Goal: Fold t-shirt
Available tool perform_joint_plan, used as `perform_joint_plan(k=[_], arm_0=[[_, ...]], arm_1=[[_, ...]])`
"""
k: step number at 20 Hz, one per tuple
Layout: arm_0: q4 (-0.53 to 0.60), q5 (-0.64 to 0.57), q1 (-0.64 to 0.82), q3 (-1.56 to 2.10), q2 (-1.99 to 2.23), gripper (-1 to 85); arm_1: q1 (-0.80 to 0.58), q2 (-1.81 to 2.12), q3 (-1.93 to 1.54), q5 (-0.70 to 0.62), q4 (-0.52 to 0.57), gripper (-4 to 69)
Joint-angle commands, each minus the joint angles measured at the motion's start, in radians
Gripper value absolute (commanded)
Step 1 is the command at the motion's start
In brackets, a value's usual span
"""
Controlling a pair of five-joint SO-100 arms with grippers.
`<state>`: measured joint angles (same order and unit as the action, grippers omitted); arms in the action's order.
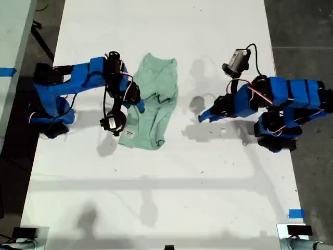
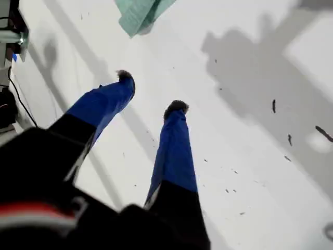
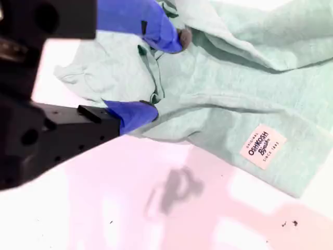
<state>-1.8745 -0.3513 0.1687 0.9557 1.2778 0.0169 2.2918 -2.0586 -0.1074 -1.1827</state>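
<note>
Second wrist view: t-shirt point(image 3: 244, 94) lies between my second end effector's point(image 3: 164, 75) fingers.

— What are these arms built from?

— Bright blue printed shells on both, with black servo blocks at the joints and black bases. My first gripper point(image 2: 151, 94) has two long blue fingers point(image 2: 174, 151) that narrow towards dark, fuzzy-looking tips, fixed to a black body with a thin red stripe.

— And the other?

— My second gripper point(image 3: 158, 73) has the same blue fingers point(image 3: 138, 18) on a black angular mount with round screw holes (one tip looks greyish and worn).

— Cables?

— Thin red, white and black wires loop along both arms in the exterior view. One arm carries a small grey camera module point(image 1: 238, 60) on a black cable; the other has a round black one point(image 1: 112, 123).
</note>
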Motion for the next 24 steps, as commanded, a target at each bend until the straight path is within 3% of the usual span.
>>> perform_joint_plan(k=[1, 9, 14, 24], arm_0=[[-0.066, 0.005, -0.083, -0.015, 0.114, 20.8], [-0.066, 0.155, -0.308, 0.183, 0.264, 20.8], [-0.046, 0.216, -0.357, 0.307, 0.342, 20.9], [0.383, 0.221, -0.302, 0.726, 0.341, 20.8]], arm_1=[[0.046, -0.140, 0.166, 0.014, 0.064, 19.5], [0.123, -0.670, 0.698, 0.014, -0.003, 21.1], [0.144, -0.908, 0.943, 0.006, -0.032, 21.6], [0.123, -1.163, 1.003, -0.014, 0.067, 23.2]])
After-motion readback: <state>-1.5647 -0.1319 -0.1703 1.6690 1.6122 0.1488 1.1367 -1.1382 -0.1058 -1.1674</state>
